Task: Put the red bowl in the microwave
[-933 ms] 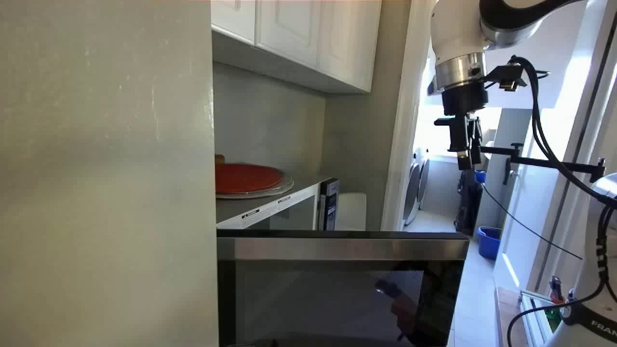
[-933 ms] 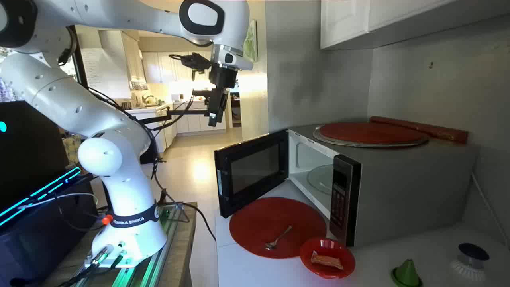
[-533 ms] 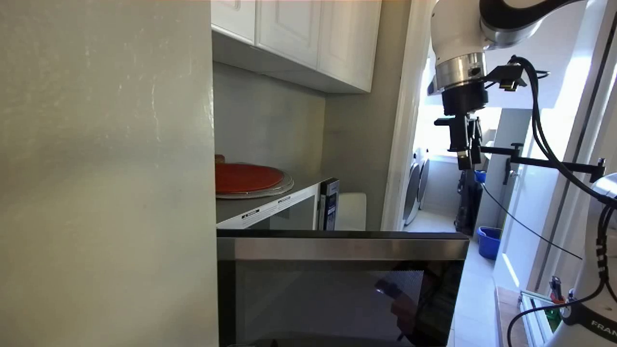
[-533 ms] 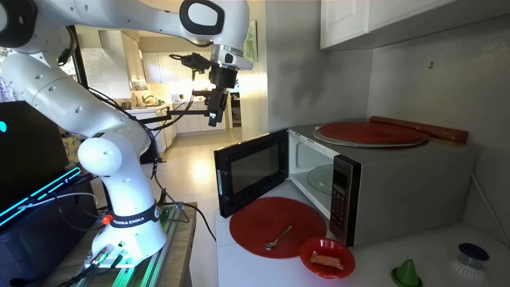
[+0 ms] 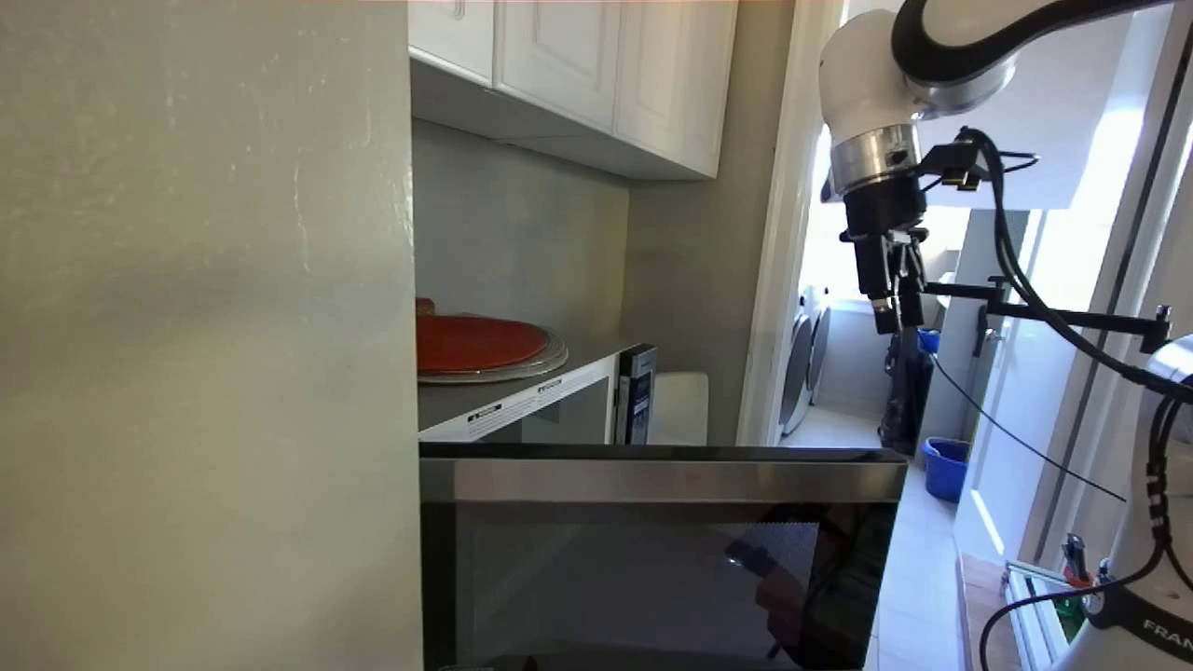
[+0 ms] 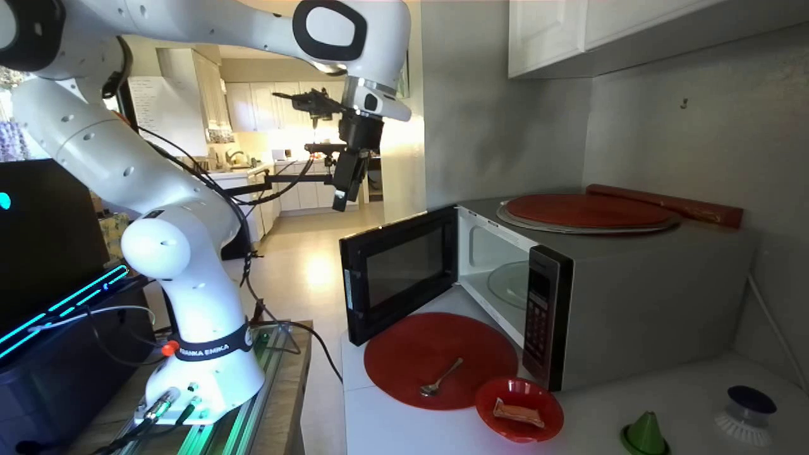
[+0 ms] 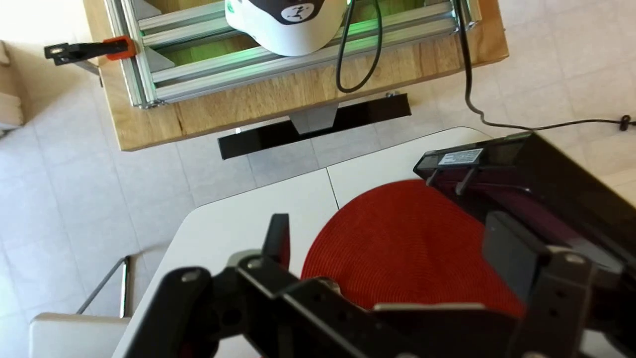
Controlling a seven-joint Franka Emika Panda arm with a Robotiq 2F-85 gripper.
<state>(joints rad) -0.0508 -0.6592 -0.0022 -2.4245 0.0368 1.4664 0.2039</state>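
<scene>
The red bowl (image 6: 534, 393) stands on the white table at the front edge of a red round mat and holds a wrapped bar (image 6: 518, 413). The other exterior picture hides the bowl behind the door, and the wrist view shows no clear part of it. The microwave (image 6: 651, 309) stands behind the bowl with its door (image 6: 404, 268) wide open and a glass plate inside. Its door also shows in an exterior view (image 5: 652, 568) and in the wrist view (image 7: 526, 184). My gripper (image 6: 341, 203) is high above the table, left of the door, tilted. Its fingers (image 7: 396, 246) are apart with nothing between them.
A spoon (image 6: 440, 378) lies on the red mat (image 6: 404, 354), which also shows in the wrist view (image 7: 397, 223). A green cone (image 6: 646, 433) and a brush (image 6: 749, 411) stand at right. Wall cabinets (image 6: 550, 38) hang above. A red disc (image 6: 588, 210) lies on the microwave.
My gripper has moved a little lower and tilted, and the arm has shifted slightly toward the microwave. The bowl, the microwave and its door have not moved.
</scene>
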